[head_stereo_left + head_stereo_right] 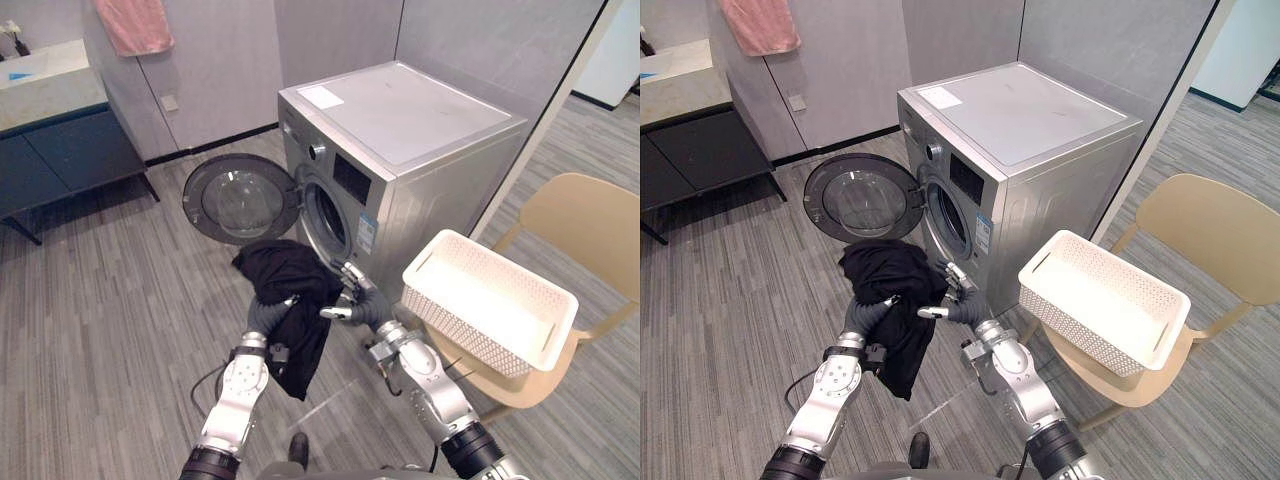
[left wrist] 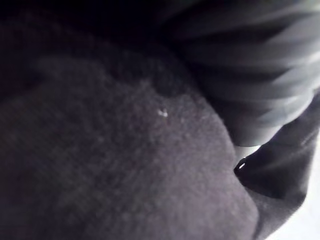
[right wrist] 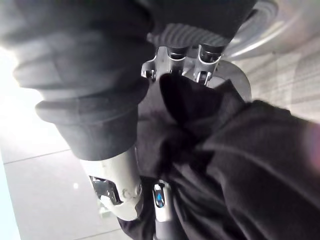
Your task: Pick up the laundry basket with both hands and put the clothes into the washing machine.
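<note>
Cloth [image 1: 285, 275] is up in the L hand only, just in front of the drum mouth [image 1: 325, 218] – black bundle, top bunched, tail hanging straight down below the L hand [image 1: 262, 318], so long axis is vertical

L hand is under the bundle; fingers buried in fabric in head + wrist views, can't tell grip state. R hand [image 1: 355, 300] sits at the cloth's right edge; fingertips point up toward the washer [image 1: 420, 150], and in its wrist view a peak of fabric is drawn up between fingers and thumb – reads as an open hand, not a pinch on the cloth

Key relation: mouth lies ahead and slightly right of the bundle, R hand nearer it, prob. the lead hand for the push-in. Judgement: the hanging tail is the risk – likely to drape over the lower rim unless the bundle goes in high

Room: door [image 1: 240, 198] swung fully open to the left, clear of the path. Basket [image 1: 450, 320] rests on the chair [image 1: 590, 220] to the right, well apart, looks empty from here. Open floor on the approach side
</note>
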You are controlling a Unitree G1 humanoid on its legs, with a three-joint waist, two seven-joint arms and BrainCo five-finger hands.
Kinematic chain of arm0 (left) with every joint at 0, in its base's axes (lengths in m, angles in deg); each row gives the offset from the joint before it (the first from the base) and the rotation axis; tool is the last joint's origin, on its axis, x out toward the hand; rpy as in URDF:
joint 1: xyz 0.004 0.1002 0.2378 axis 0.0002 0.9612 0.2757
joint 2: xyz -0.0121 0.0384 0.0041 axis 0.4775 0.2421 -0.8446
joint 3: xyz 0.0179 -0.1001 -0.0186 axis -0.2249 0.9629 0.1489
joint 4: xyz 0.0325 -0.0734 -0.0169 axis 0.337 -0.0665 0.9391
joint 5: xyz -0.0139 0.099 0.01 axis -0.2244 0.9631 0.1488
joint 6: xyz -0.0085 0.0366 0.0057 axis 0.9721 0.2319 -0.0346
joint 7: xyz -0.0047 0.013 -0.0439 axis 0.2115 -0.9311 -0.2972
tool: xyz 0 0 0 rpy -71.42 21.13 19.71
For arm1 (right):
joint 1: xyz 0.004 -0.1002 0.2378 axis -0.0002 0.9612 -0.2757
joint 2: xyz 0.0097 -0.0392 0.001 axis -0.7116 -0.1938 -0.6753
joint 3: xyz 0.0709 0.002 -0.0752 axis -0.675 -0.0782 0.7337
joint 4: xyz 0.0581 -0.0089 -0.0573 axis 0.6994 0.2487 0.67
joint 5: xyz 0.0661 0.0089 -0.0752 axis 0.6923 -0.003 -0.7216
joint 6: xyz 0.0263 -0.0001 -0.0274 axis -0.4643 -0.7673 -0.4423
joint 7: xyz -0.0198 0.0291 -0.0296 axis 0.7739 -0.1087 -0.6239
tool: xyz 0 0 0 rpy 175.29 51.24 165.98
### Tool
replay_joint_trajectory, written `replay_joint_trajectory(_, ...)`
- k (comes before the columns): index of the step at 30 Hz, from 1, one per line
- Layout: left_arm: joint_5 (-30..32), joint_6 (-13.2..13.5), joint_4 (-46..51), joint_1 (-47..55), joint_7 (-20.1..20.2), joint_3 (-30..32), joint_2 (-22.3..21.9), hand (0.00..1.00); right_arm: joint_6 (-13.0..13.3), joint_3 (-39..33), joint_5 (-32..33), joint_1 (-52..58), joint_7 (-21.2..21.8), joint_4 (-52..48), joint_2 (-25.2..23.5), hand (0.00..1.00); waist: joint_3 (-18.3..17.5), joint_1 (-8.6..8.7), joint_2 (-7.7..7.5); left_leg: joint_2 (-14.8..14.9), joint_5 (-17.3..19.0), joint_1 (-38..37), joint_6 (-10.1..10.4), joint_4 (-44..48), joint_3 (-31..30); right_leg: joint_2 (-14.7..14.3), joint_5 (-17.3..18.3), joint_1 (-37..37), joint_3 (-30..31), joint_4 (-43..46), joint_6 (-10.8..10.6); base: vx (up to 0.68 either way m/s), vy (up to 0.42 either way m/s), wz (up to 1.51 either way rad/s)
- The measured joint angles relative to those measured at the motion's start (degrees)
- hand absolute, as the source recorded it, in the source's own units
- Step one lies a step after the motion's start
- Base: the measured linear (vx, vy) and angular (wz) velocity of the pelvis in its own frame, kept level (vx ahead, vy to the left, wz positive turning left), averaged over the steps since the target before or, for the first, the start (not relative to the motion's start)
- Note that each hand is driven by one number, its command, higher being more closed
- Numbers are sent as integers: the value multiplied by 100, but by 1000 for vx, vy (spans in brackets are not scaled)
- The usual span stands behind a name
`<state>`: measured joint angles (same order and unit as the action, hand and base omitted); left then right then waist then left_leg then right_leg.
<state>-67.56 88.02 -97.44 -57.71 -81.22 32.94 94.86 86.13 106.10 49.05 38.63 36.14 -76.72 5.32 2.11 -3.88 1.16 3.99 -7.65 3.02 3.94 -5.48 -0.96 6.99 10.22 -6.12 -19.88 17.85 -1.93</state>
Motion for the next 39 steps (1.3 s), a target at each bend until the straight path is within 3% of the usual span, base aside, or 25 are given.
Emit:
replay_joint_trajectory(6,-116,-27,-76,533,-5,850,-86,100,58,-969,-1156,372,-301,-558,284,0,-54,-16,-62,-1,0,49,-1,-2,-78,-21,-5,43,-88,-99,2,21,-16,8)
replay_joint_trajectory(10,-172,-51,-534,527,-3,1081,-10,100,48,-1534,-1734,911,-465,-451,493,0,-50,-9,-64,-86,-78,489,93,0,-384,100,90,-211,-539,59,-23,-4,-16,55)
replay_joint_trajectory(12,-205,-178,-816,531,9,1095,-31,100,-12,-1858,-2115,1083,-657,84,545,0,-26,23,-54,-21,212,715,-240,-31,223,185,72,-186,-903,-21,-27,-50,-2,84)
replay_joint_trajectory(14,-204,-240,-1075,524,15,1110,-102,100,-133,-2074,-2378,1084,-770,651,537,0,22,10,-113,58,374,770,-451,15,1358,421,16,-142,-1171,-140,-45,68,57,73)
replay_joint_trajectory(15,-204,-269,-1188,539,18,1111,-146,100,-196,-2166,-2474,1088,-818,928,568,0,24,12,-32,118,343,736,-431,118,1808,458,21,-114,-1302,-112,-67,167,94,72)
replay_joint_trajectory(16,-202,-286,-1302,596,46,1158,-159,100,-245,-2235,-2525,1064,-862,1302,652,0,76,11,84,239,-206,734,-298,189,1902,408,86,-22,-1397,-46,-160,169,50,63)
replay_joint_trajectory(19,-197,-380,-1642,702,122,1609,-130,100,-364,-2249,-2619,931,-897,1984,367,0,184,-31,-76,130,-120,729,-317,239,1842,524,66,74,-1424,-155,-257,136,25,22)
replay_joint_trajectory(22,-165,-513,-1917,896,123,1935,-126,100,-397,-2209,-2783,627,-917,2704,203,0,238,-69,-146,51,144,886,-375,504,1853,603,0,100,-1438,-309,-377,135,62,7)
replay_joint_trajectory(24,-147,-555,-1887,1042,130,1939,-150,100,-457,-2333,-2887,616,-997,3029,200,0,385,-162,-231,-127,765,973,-434,1124,1846,935,257,221,-1481,30,-551,145,113,25)
replay_joint_trajectory(26,-145,-602,-1805,1189,129,1930,-153,100,-559,-2453,-2908,741,-1076,3104,233,0,503,-139,-339,-314,1137,1015,-481,1558,1733,1374,488,170,-1380,933,-369,139,79,49)
replay_joint_trajectory(27,-141,-635,-1727,1290,131,1875,-164,100,-627,-2522,-2911,821,-1090,3114,268,0,578,-119,-352,-365,1326,1046,-580,1823,1631,1486,238,-229,-738,1820,158,256,136,58)
replay_joint_trajectory(28,-98,-639,-1607,1323,131,1844,-139,100,-617,-2513,-2908,914,-1139,3107,272,0,631,-13,-246,-347,1443,965,-695,1993,1428,1467,-244,-772,-16,2836,635,278,125,64)
replay_joint_trajectory(29,-89,-646,-1584,1292,130,1833,-106,100,-609,-2520,-2905,904,-1150,3122,253,0,710,22,-239,-298,1527,925,-705,2062,1260,1358,-26,-962,294,3131,311,266,74,68)
replay_joint_trajectory(30,-88,-646,-1549,1200,127,1836,-74,100,-611,-2517,-2876,929,-1149,3189,226,0,812,108,-207,-255,1588,874,-720,2069,1030,988,407,-1209,515,3039,12,212,-7,74)
replay_joint_trajectory(31,-88,-642,-1546,1095,124,1831,-8,100,-611,-2517,-2847,925,-1156,3197,209,0,916,167,-251,-269,1609,776,-729,1984,893,700,465,-1466,588,2655,23,209,2,68)
replay_joint_trajectory(32,-88,-642,-1553,1050,129,1831,25,100,-609,-2520,-2840,925,-1168,3206,206,0,948,193,-298,-291,1618,736,-733,1936,850,597,452,-1597,589,2366,5,237,-5,59)
replay_joint_trajectory(33,-89,-643,-1563,931,135,1813,48,100,-608,-2542,-2788,907,-1183,3293,213,0,1028,267,-355,-329,1676,632,-717,1890,753,409,304,-1773,539,1623,-156,260,-26,62)
replay_joint_trajectory(34,-88,-642,-1652,794,139,1775,33,100,-616,-2555,-2739,887,-1192,3399,216,0,1065,335,-372,-403,1715,477,-678,1768,573,268,-83,-1799,459,523,-320,368,-50,76)
replay_joint_trajectory(36,-87,-636,-1735,667,146,1694,25,100,-627,-2561,-2739,936,-1189,3548,221,0,1081,427,-441,-547,1799,231,-592,1598,380,240,-656,-1787,447,-659,-435,380,-81,76)
replay_joint_trajectory(37,-82,-634,-1745,628,162,1657,16,100,-652,-2561,-2740,990,-1191,3567,219,0,1076,481,-467,-636,1979,91,-517,1662,213,273,-908,-1829,600,-938,-377,458,-166,95)
replay_joint_trajectory(39,-31,-629,-1750,632,228,1566,-46,100,-673,-2596,-2739,1081,-1177,3547,235,0,1052,583,-393,-557,2392,-117,-367,1999,-93,261,-1271,-1820,683,-368,29,582,-237,82)
